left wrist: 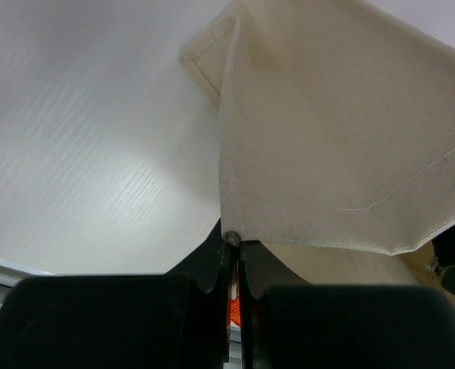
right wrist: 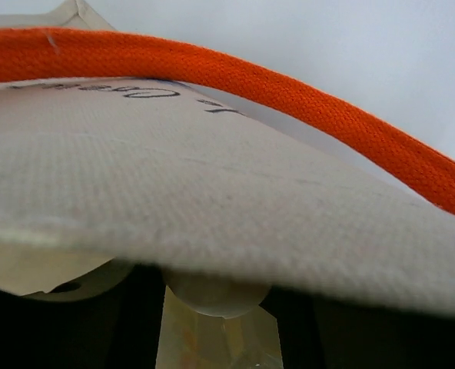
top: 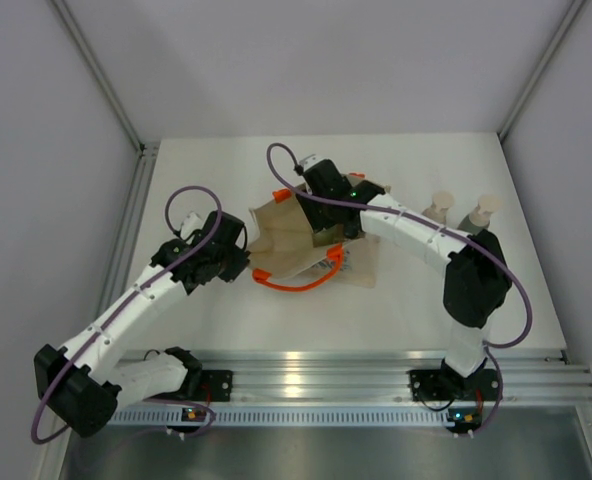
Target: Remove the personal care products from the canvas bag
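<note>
The beige canvas bag [top: 291, 240] lies mid-table with its orange handle [top: 294, 284] toward me. My left gripper [top: 242, 258] is shut on the bag's hemmed edge [left wrist: 234, 237] and holds the canvas [left wrist: 343, 146] lifted. My right gripper [top: 328, 190] reaches into the bag from the far side. In the right wrist view its fingers [right wrist: 131, 323] flank a pale-capped bottle [right wrist: 212, 296] under the bag's rim [right wrist: 212, 200] and the orange handle [right wrist: 304, 108]. A tan bottle [top: 438, 207] and a grey-green bottle [top: 481, 213] stand on the table at the right. The jar and the tube are hidden.
The white table [top: 206, 180] is closed in by grey walls on three sides. A metal rail [top: 376, 375] with the arm bases runs along the near edge. The right arm's forearm [top: 416, 235] passes just in front of the two standing bottles.
</note>
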Robot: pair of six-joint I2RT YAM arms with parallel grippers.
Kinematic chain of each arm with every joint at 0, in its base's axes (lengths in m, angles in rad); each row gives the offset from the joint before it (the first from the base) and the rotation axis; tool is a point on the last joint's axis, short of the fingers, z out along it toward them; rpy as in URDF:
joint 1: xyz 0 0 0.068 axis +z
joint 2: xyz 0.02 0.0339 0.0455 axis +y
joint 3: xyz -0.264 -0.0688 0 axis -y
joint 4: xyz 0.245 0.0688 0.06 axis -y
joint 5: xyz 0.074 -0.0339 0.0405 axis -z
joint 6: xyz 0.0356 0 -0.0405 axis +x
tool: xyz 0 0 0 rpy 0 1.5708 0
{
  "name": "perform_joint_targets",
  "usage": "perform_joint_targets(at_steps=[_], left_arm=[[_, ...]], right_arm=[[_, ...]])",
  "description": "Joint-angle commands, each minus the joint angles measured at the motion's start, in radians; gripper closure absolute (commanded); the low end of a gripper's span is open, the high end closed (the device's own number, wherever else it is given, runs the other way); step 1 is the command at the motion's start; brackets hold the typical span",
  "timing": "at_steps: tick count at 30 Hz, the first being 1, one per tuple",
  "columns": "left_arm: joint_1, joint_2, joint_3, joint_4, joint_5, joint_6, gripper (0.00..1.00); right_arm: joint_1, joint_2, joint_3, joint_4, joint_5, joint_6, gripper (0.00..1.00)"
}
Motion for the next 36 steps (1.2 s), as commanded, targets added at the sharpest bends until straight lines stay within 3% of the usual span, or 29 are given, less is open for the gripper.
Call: perform_joint_targets(at_steps=[1,2,5,22,36], left_arm=[[-0.004,0.022,0.013,-0.003,0.035,0.009,1.0],[-0.004,0.022,0.014,-0.005,0.035,0.009,1.0],[-0.004,0.021,0.019,-0.006,0.034,0.014,1.0],[-0.005,0.001,0.022,-0.006,0.014,-0.005,1.0],[-0.004,0.005,0.034,-0.006,-0.004,-0.009,1.0]], right_arm=[[-0.015,0.012,0.036,-0.005,0.016,-0.025,0.84],[-0.015,0.009,0.034,-0.005,0.016,-0.026,0.95],[-0.015,-0.003,0.028,-0.005,0.011,-0.026,1.0],[0.023,-0.15,0.109,-0.011,-0.068,-0.044,1.0],[0.083,-0.198,0.331,-0.198,-0.055,-0.094,1.0]])
